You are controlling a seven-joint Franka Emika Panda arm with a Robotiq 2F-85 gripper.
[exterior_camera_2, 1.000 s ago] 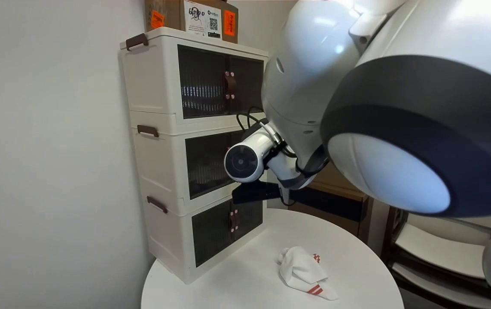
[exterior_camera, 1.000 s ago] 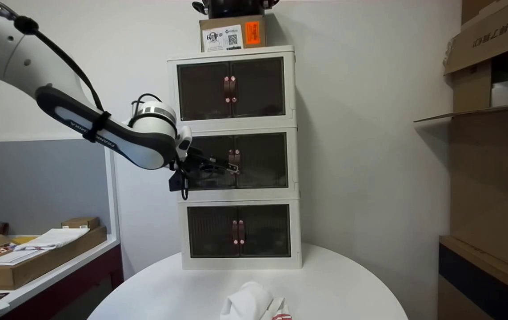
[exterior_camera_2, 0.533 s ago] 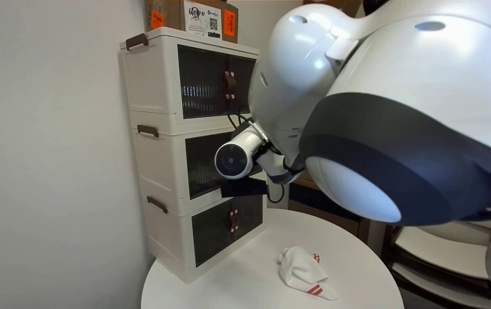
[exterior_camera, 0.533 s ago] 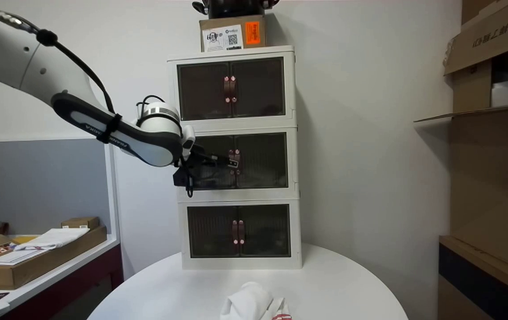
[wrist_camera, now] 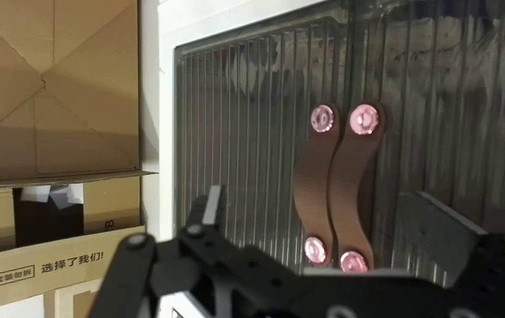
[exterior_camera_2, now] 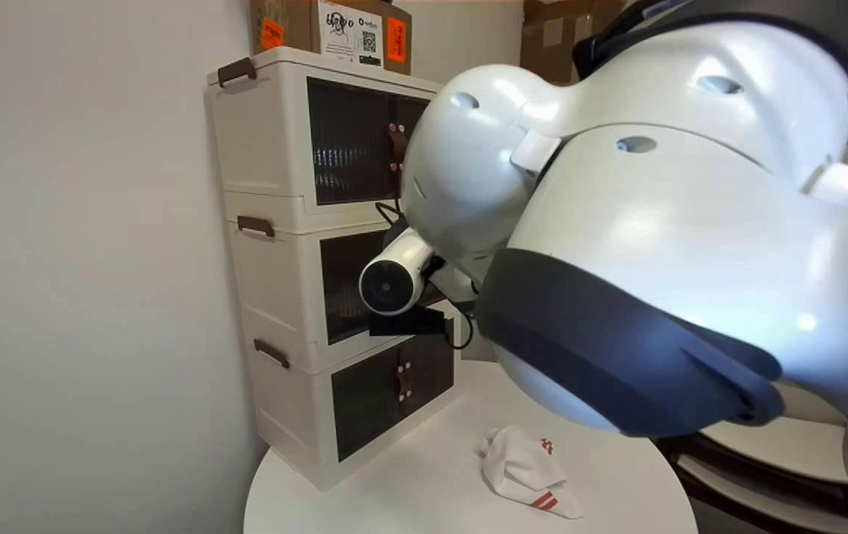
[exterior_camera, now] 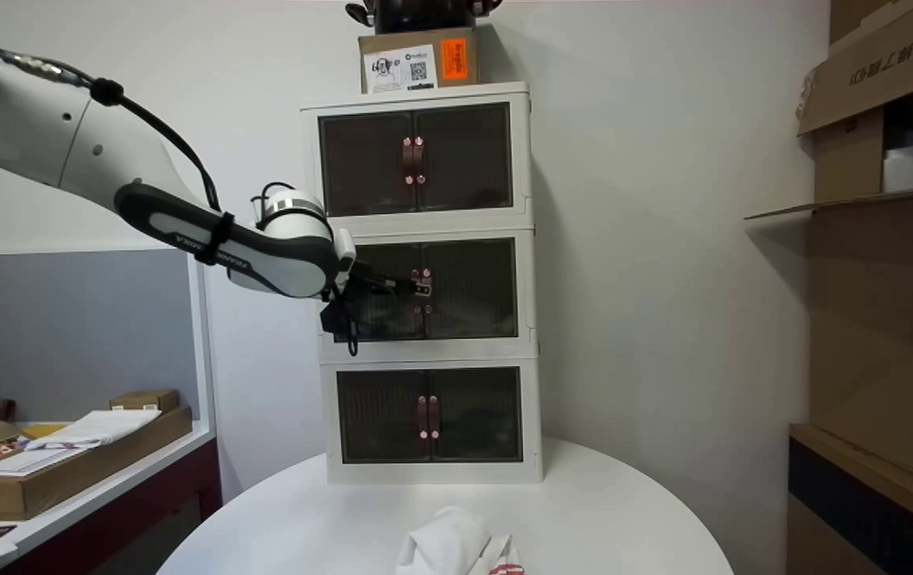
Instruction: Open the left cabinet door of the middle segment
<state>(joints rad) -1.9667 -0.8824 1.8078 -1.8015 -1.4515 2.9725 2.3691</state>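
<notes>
Pale wall [exterior_camera: 664, 239], round white table [exterior_camera: 608, 511]; gripper [wrist_camera: 314, 196] before middle segment [exterior_camera: 468, 291].

Robot arm [exterior_camera: 176, 228] and cardboard boxes [exterior_camera: 871, 319] suggest a lab.

Soft indoor light, glare on the arm [exterior_camera_2: 639, 230], fingers [wrist_camera: 433, 234] blurred in wrist view

White units [exterior_camera: 456, 349]: three, stacked mid-frame. Dark glass doors [exterior_camera: 389, 257]: six, two per unit. Strap handles [wrist_camera: 312, 176]: six, one per door; wrist view, right of centre, shows two, four pink studs [wrist_camera: 364, 119]. Side grips [exterior_camera_2: 255, 226]: three, left in exterior view. Round desk [exterior_camera: 624, 511]: one. Cloth [exterior_camera: 446, 543] on desk: one, bottom. Pincer [wrist_camera: 313, 196]: one, two fingers [wrist_camera: 212, 205].
</notes>
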